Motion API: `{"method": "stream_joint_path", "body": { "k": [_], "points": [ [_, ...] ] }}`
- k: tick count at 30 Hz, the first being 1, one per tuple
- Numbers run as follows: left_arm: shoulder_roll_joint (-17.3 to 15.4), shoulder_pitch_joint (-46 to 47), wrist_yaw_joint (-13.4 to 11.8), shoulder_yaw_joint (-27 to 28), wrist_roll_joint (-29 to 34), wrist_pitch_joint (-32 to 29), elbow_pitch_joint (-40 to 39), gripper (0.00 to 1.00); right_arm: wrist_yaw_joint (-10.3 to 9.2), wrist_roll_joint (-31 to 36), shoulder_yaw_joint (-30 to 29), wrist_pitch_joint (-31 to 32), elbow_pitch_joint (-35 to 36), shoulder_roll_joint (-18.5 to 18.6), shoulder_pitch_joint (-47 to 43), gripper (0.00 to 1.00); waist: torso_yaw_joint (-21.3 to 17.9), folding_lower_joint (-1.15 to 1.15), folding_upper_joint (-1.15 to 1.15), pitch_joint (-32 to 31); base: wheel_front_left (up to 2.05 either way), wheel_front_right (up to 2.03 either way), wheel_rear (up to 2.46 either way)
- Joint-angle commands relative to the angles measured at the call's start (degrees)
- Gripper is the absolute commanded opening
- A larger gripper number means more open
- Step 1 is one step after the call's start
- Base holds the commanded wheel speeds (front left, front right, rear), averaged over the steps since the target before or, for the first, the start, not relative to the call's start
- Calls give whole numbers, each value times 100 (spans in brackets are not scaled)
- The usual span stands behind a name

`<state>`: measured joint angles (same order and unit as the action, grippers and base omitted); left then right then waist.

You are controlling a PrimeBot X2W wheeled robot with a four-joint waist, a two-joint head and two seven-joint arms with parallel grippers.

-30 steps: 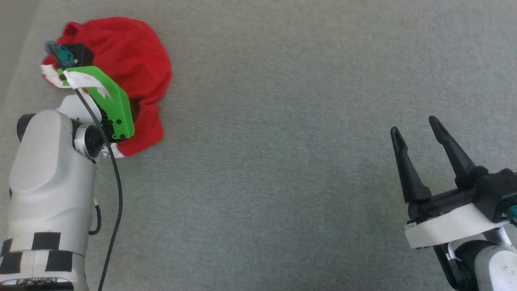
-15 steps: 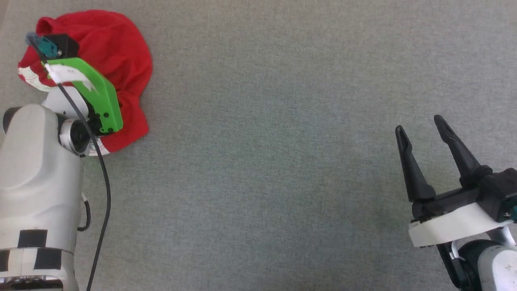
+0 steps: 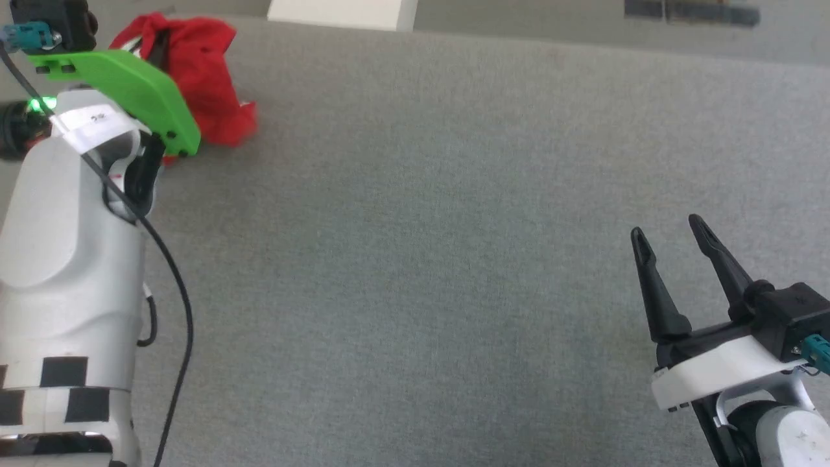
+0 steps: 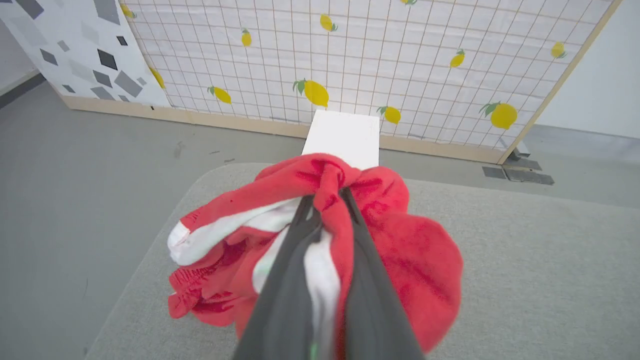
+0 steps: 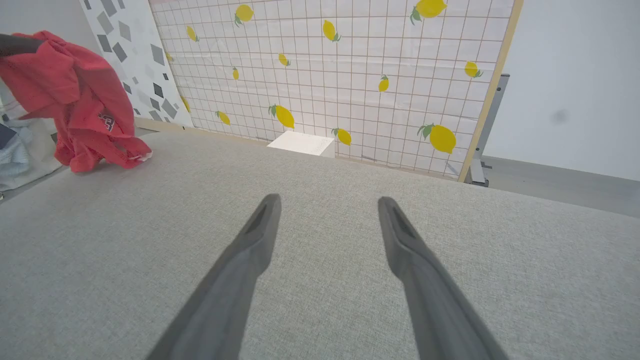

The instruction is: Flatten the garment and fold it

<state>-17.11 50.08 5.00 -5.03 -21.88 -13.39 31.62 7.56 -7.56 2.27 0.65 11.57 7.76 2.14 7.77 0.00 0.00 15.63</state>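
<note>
Grey woven surface (image 3: 415,259) | soft red garment (image 4: 415,260) bunched | left tool (image 4: 325,198) pinching fabric

The red shorts (image 4: 415,260) are hanging in a crumpled bunch, white stripes showing among the folds, the lowest edge resting near the grey padded surface's (image 3: 454,259) far-left corner.

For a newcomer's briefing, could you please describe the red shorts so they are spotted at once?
Find the big grey table and look to its far left corner. There the red shorts hang bunched from the left hand, shut on them. Bright red cloth with white stripes sets them apart from the grey top and lemon-print screen.
</note>
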Motion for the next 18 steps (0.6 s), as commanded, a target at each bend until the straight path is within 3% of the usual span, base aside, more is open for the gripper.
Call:
{"method": "stream_joint_path", "body": {
  "k": [1,8,18],
  "points": [
    [75,100,23,-57,80,140,-94,0,-8,-34,-32,-37,-45,-43,-48,100,19,0,0,-508,0,0,0],
    [315,83,112,-361,75,472,-566,0,-8,-46,-142,-30,-207,-172,-65,100,-150,0,0,-1025,0,0,0],
    [793,-457,117,-847,-4,388,-1320,0,-8,0,-370,45,-270,-257,-27,100,-650,0,0,-1269,0,0,0]
  ]
}}
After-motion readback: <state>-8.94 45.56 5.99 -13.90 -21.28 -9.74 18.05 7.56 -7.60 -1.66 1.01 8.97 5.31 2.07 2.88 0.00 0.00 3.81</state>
